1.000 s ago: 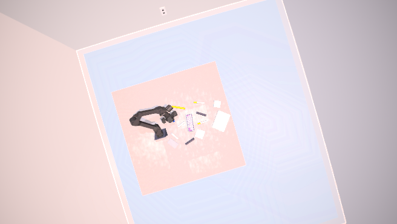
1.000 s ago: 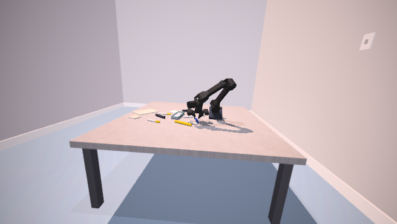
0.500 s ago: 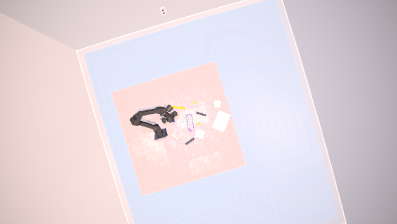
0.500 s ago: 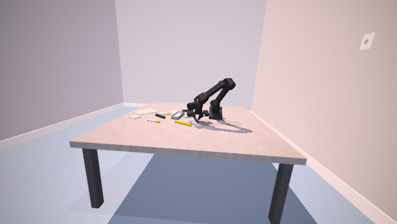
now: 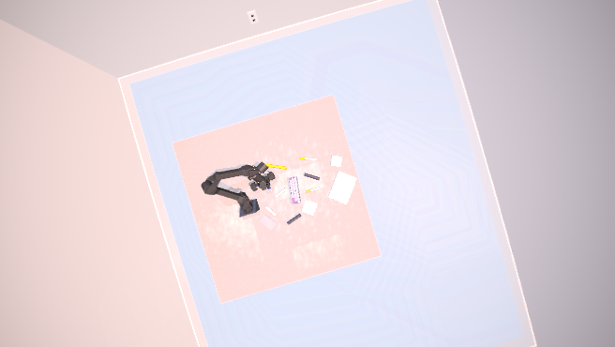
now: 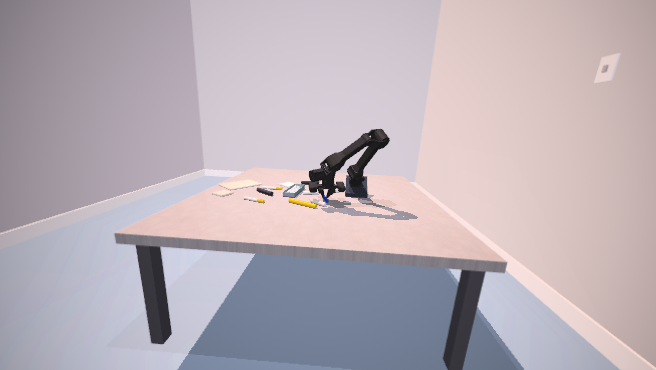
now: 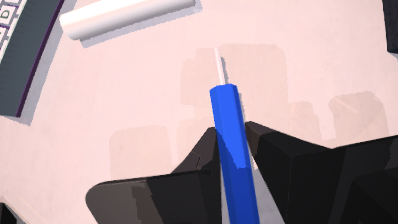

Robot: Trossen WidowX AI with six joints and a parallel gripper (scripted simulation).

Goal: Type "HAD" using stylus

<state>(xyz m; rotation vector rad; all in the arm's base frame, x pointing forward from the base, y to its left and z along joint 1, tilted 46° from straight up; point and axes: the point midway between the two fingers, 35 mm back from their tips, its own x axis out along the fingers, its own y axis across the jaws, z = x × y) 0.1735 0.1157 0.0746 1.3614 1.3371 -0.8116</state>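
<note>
The blue stylus [image 7: 226, 105] [image 6: 325, 199] with a thin white tip lies low over the desk, pointing away from me. My gripper [image 7: 230, 131] [image 6: 324, 194] [image 5: 268, 187] is shut on its blue shaft, with one black finger pressed against each side. The keyboard [image 7: 20, 55] [image 5: 293, 189] [image 6: 293, 189] lies to the front left of the stylus tip; only its corner shows in the wrist view. The stylus tip is off the keyboard, above bare desk.
A white cylinder [image 7: 127, 17] [image 5: 280, 192] lies between the stylus tip and the keyboard. A yellow marker [image 5: 277, 166] [image 6: 302, 202], dark bars [image 5: 311, 176], white sheets [image 5: 342, 187] and small pens lie around the keyboard. A dark block [image 7: 392, 25] sits at the right edge.
</note>
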